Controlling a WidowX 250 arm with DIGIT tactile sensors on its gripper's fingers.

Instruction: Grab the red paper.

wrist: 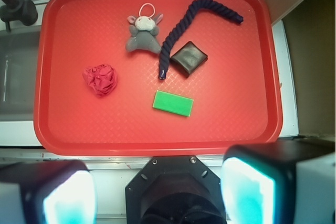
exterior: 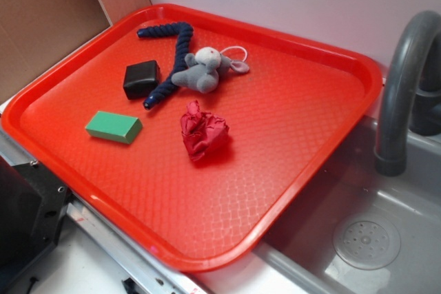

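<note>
Nothing is done yet: your hand [wrist: 157, 195] hangs wide open and empty, high above the near rim of the orange-red tray [wrist: 262, 66]. The red paper [wrist: 100, 79] lies loose on the tray, ahead and left of the hand, below the plush mouse [wrist: 143, 34]; reaching and closing remain.

A red tray [exterior: 324, 163] lay beside a grey sink [exterior: 386, 239] with a faucet [exterior: 403, 80]. On the tray: a grey plush mouse [exterior: 204, 69] touching a dark blue rope [exterior: 172, 56]; a black block [exterior: 141, 78] just beside the rope; a green block [exterior: 114, 127] near the black one.
</note>
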